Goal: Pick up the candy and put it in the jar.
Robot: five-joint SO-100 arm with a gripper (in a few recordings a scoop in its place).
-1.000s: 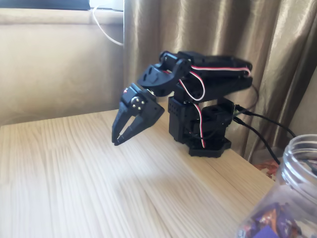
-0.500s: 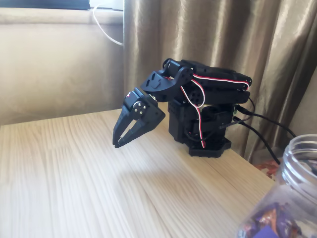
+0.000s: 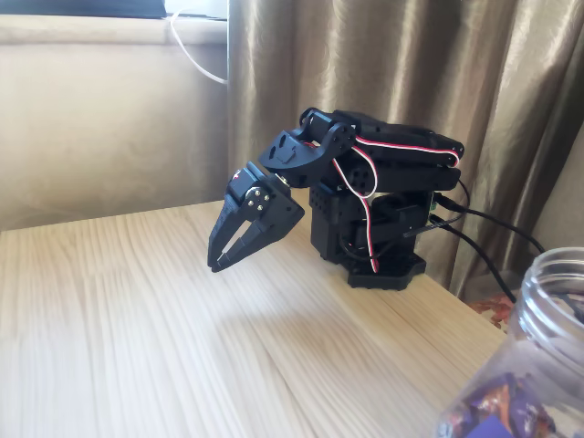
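- Counter [image 3: 137, 328] of pale wood grain, tan curtain [image 3: 392, 55] behind.
- Claw [image 3: 215, 265] hangs above it, tips pressed together, unchanged from a half-second ago.
- Jar [image 3: 525, 383] sits at lower right, purple wrappers inside.

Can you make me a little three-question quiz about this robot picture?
1. True or false: the gripper is holding a candy.
2. Where is the jar? A) bottom right of the fixed view B) top left C) under the gripper
3. What lies behind the arm: a curtain or a mirror?

Key: 1. False, the fingers are almost together with nothing between them. 2. A. 3. A curtain.
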